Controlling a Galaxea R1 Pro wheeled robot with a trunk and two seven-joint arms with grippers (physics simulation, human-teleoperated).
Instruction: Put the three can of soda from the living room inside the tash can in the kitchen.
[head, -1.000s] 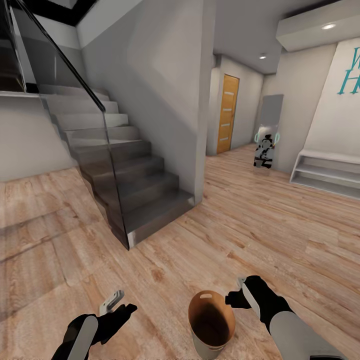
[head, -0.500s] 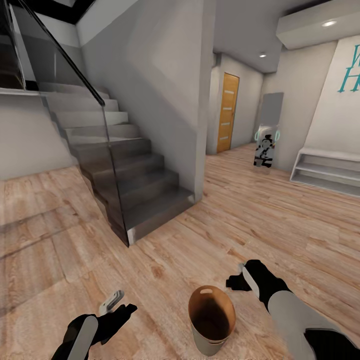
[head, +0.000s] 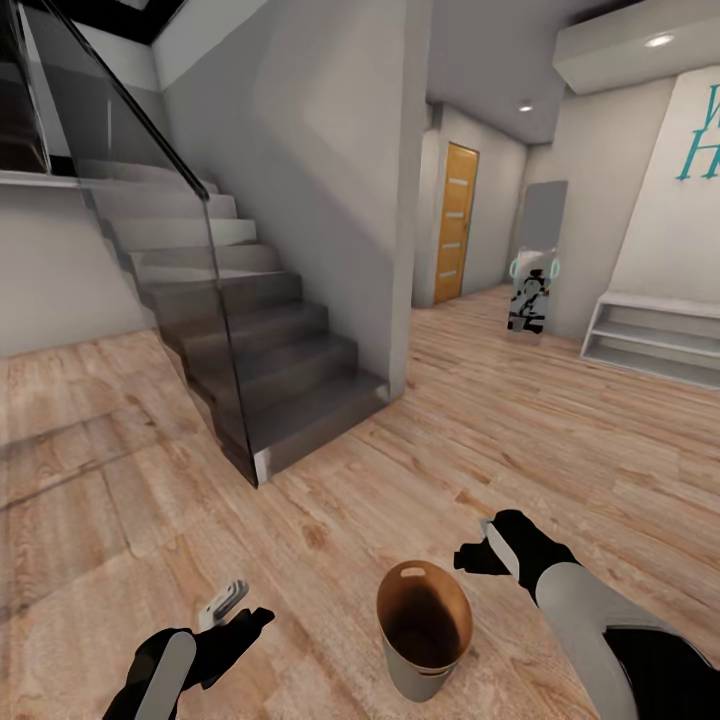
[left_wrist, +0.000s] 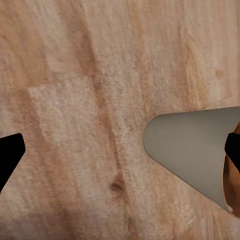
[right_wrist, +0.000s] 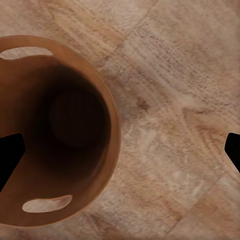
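The tash can (head: 424, 640), a pale grey bucket with a glossy brown inside, stands upright on the light wood floor just in front of me. Its inside (right_wrist: 70, 125) looks empty in the right wrist view. My right gripper (head: 476, 546) hovers open above the floor, just right of the rim and a little beyond it, touching nothing. Well left of the bucket, my left gripper (head: 240, 608) is open and empty; the bucket's grey wall (left_wrist: 195, 145) shows between its fingers but apart from them. The soda cans are out of view.
A grey staircase (head: 270, 350) with a glass railing (head: 150, 300) rises ahead on the left, ending at a grey wall (head: 330, 180). Beyond are an orange door (head: 455, 225), a mirror (head: 530, 290) and a low white shelf (head: 655, 340). Wood floor (head: 520, 440) spreads ahead to the right.
My right gripper has moved away from me past the bucket's rim, still open. The view has shifted slightly, so the camera moved. The left gripper has kept its place.
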